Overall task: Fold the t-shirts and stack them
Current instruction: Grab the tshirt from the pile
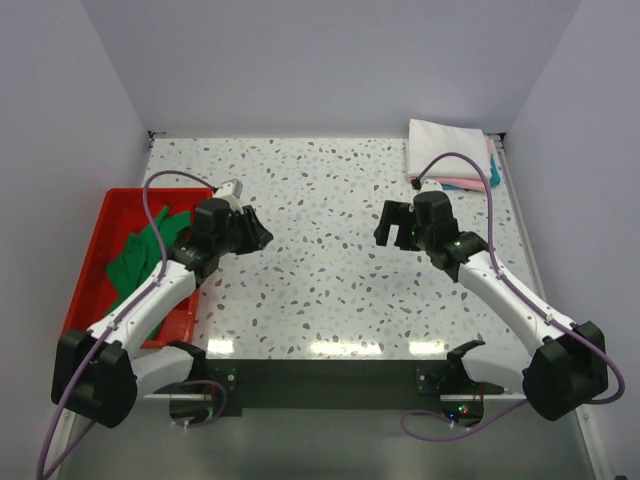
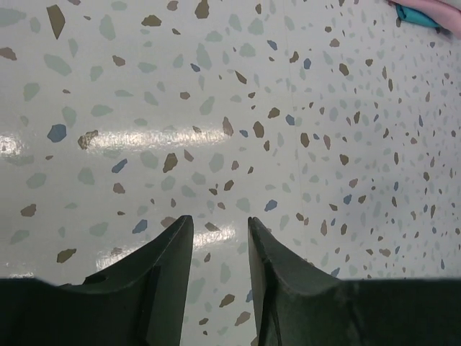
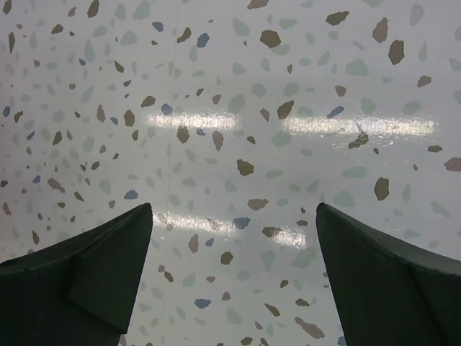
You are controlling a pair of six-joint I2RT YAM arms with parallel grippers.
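A crumpled bright green t-shirt (image 1: 140,255) lies in the red tray (image 1: 100,235) at the left. Folded t-shirts are stacked at the back right corner: a white one (image 1: 445,150) on top, with pink (image 1: 468,185) and light blue (image 1: 494,172) edges showing beneath. A corner of that stack (image 2: 432,11) shows in the left wrist view. My left gripper (image 1: 258,235) (image 2: 220,220) hovers over bare table just right of the tray, its jaws partly open and holding nothing. My right gripper (image 1: 393,225) (image 3: 234,205) hangs over the table's middle right, wide open and empty.
The speckled table (image 1: 320,280) is walled on three sides by pale panels. The red tray sits against the left wall. Both arm bases and their cables are at the near edge.
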